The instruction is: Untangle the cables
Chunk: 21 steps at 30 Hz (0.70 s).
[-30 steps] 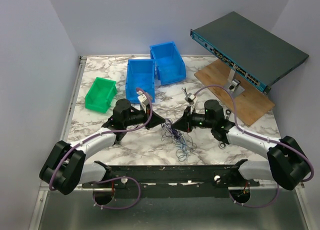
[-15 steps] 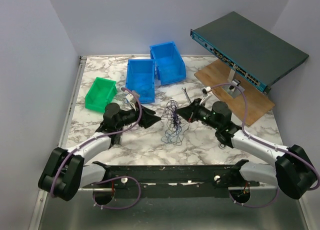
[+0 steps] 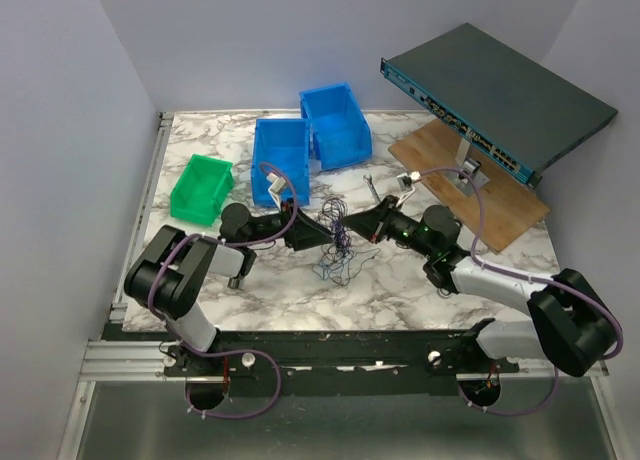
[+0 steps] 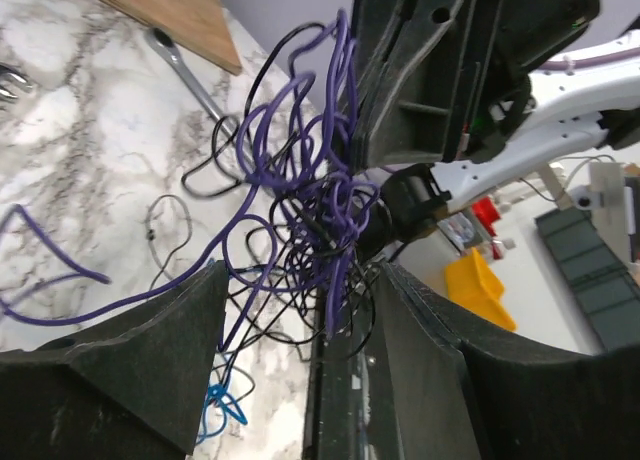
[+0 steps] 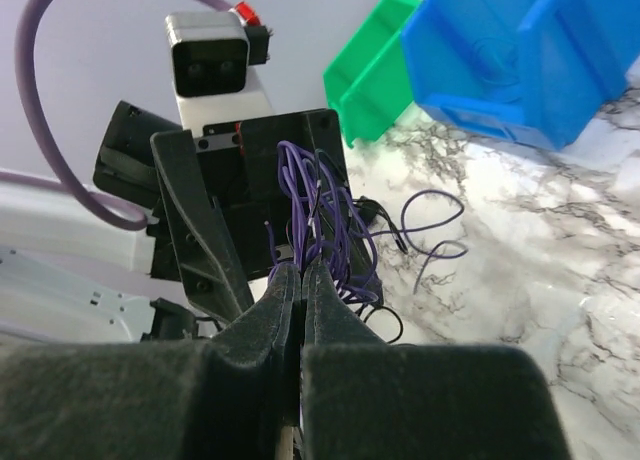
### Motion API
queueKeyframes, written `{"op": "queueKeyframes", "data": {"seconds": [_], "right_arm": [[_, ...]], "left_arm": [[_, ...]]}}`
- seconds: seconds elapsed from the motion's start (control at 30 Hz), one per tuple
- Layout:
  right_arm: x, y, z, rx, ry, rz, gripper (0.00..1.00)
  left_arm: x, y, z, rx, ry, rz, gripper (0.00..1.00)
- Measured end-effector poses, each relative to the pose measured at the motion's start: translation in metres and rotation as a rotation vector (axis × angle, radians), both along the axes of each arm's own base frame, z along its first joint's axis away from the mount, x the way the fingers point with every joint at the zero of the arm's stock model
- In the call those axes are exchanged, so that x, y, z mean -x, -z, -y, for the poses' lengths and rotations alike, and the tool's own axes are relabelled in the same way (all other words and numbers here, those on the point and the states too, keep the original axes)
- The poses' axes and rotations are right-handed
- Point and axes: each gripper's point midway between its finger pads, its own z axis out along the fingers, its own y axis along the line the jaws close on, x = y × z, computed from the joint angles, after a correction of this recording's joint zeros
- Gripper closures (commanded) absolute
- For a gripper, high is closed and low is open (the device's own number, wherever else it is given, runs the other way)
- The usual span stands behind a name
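Several tangled cables (image 3: 340, 240) sit pinched in the clenched right jaws, between the released left jaws.

I count two blue bins (image 3: 281, 152), one green bin (image 3: 201, 187) left of them, one wrench (image 3: 371, 188), one tangle of cables (image 3: 338, 244).

No text, label, brand, number or sign can be read on anything here.
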Motion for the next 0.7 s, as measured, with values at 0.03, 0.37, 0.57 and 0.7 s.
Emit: {"op": "queueKeyframes", "data": {"seconds": [0.03, 0.37, 0.57, 0.7], "right_arm": [[0.001, 0.0, -0.002, -0.007, -0.016, -0.002, 0.99], [0.008, 0.002, -0.013, -0.046, -0.092, -0.016, 0.99], [0.001, 0.002, -0.006, -0.022, -0.027, -0.021, 0.99], [-0.008, 0.007, 0.011, 0.065, 0.108, -0.033, 0.99]], "left_arm": [[0.0, -0.001, 0.001, 0.009, 0.011, -0.008, 0.39], [0.01, -0.01, 0.018, 0.009, 0.09, 0.012, 1.0], [0.005, -0.008, 0.019, -0.038, 0.06, 0.033, 1.0], [-0.012, -0.005, 0.008, -0.09, -0.058, 0.039, 1.0]]}}
